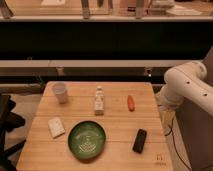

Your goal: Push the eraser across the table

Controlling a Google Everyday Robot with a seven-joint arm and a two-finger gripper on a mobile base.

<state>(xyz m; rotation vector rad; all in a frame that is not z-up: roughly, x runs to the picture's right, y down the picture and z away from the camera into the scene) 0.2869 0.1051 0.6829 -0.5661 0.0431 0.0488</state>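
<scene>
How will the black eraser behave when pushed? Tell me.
The eraser lies flat and low, so it will likely slide, not tip or roll. It looks small, probably light. The hand is in view, open below the arm, right of the table.

One wooden surface [120, 120], six loose items on it, no kind doubled. Tally: one pale cup [60, 92], one small bottle [99, 101], one orange carrot-like piece [131, 102], one white block [56, 127], one green plate [70, 139], one black eraser [140, 140]. One white arm [187, 82] at the right edge, its one set of jaws open and in frame.
</scene>
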